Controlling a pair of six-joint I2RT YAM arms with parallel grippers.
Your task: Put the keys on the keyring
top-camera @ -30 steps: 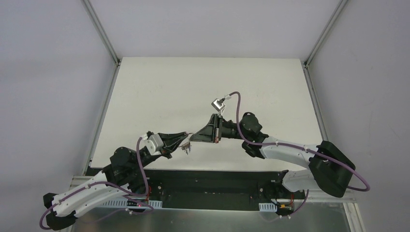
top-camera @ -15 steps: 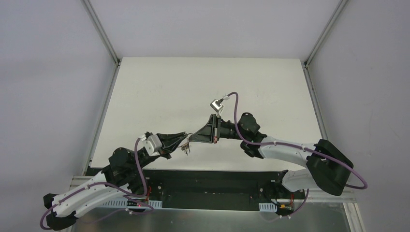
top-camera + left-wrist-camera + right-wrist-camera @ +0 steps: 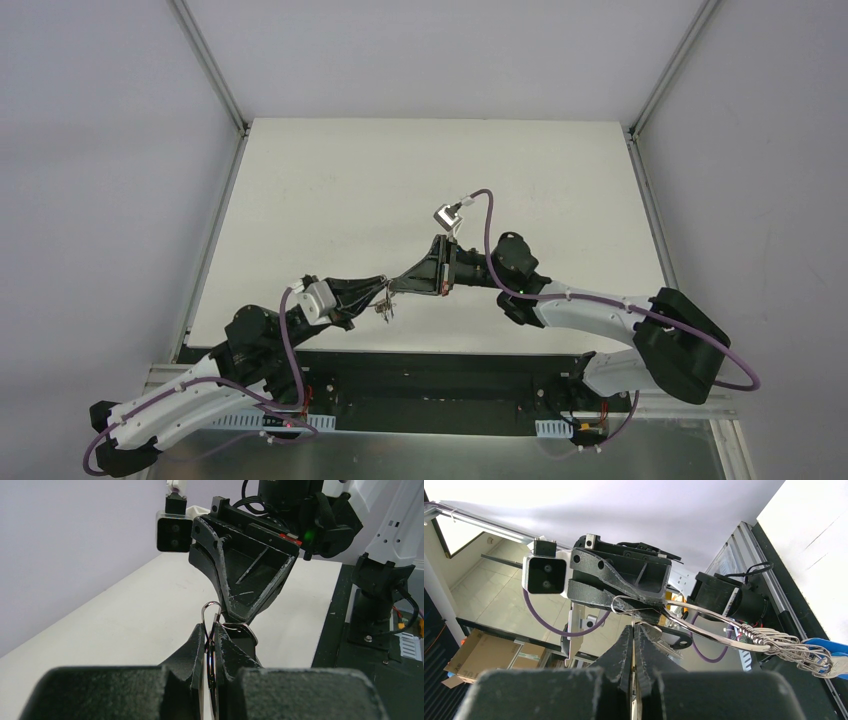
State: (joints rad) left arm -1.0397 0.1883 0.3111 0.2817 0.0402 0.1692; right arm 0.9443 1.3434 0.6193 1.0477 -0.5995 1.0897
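My left gripper [image 3: 385,291] is shut on the keyring [image 3: 211,611], a thin silver wire ring held edge-on between its pads with a loop sticking out past the tips. My right gripper [image 3: 398,287] meets it tip to tip above the table's near part, shut on a thin silver key [image 3: 650,632] pressed against the ring wire [image 3: 624,601]. More keys [image 3: 804,652] [image 3: 383,312], one with a blue head [image 3: 826,646], hang from the ring's far side and dangle under the left gripper. In the left wrist view the right gripper [image 3: 235,619] points down onto the ring.
The white table [image 3: 340,190] stretches behind both arms. A black base strip [image 3: 430,365] runs along the near edge, and metal frame rails [image 3: 210,70] border the sides. Purple cables [image 3: 490,230] loop off both wrists.
Both grippers have drifted slightly to the left together, still joined at the ring. Neither grip has changed.
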